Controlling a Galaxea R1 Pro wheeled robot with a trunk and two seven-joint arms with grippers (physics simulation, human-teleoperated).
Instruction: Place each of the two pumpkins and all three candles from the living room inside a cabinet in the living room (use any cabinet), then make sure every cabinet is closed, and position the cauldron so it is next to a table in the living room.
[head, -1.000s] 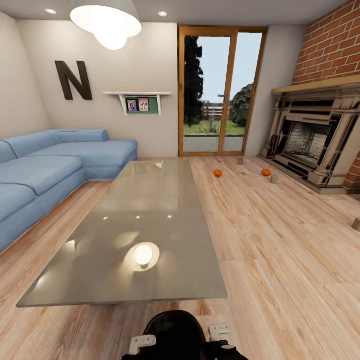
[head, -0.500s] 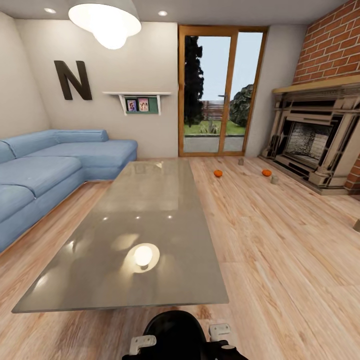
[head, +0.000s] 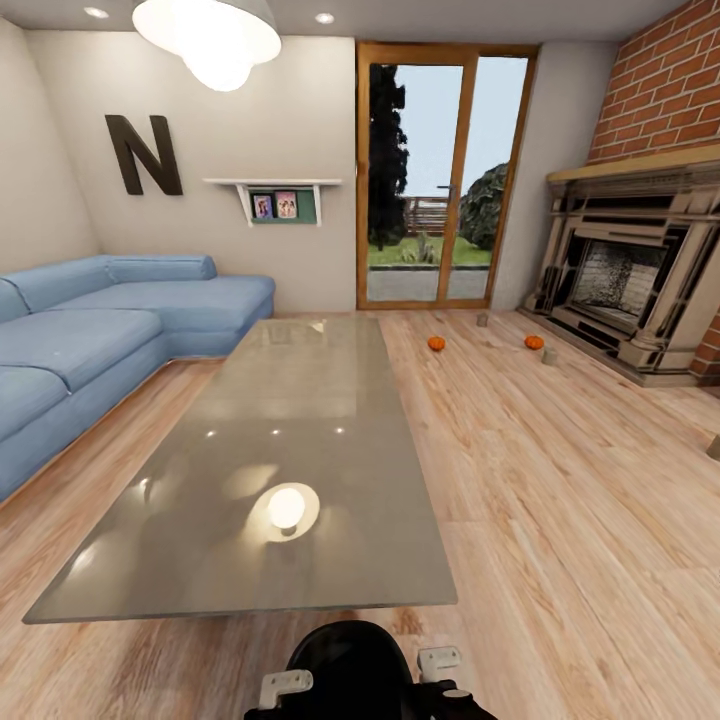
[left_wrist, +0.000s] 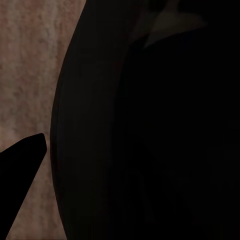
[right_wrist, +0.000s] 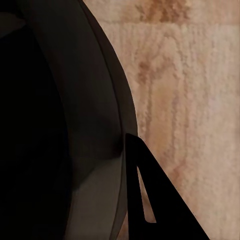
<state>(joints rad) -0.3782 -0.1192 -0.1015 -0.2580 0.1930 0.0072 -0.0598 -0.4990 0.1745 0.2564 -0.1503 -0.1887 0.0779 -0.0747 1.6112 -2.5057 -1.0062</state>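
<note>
A black cauldron (head: 350, 665) sits at the bottom of the head view, close against the robot, with the pale ends of the left arm (head: 284, 688) and right arm (head: 440, 663) at its two sides. In the left wrist view the cauldron's dark rounded wall (left_wrist: 150, 130) stands against wood-grain floor (left_wrist: 30, 65), with one dark finger (left_wrist: 20, 170) beside it; in the right wrist view its rim and wall (right_wrist: 75, 130) curve past a dark finger (right_wrist: 150, 200) that lies against it. Whether the jaws of either arm are clenched or released cannot be told. Just beyond the cauldron a long glass table (head: 280, 460) runs away across the wooden floor (head: 560, 500), with a blue sofa (head: 90, 340) along its left edge. Two pumpkins rest on the floor past the table's far right corner, one (head: 436, 343) nearer the table and one (head: 534, 342) nearer the fireplace (head: 630, 280). One candle (head: 482, 320) stands toward the glass door (head: 440, 180), another (head: 549, 356) just beside the second pumpkin, and a third (head: 712, 447) at the view's right edge.
</note>
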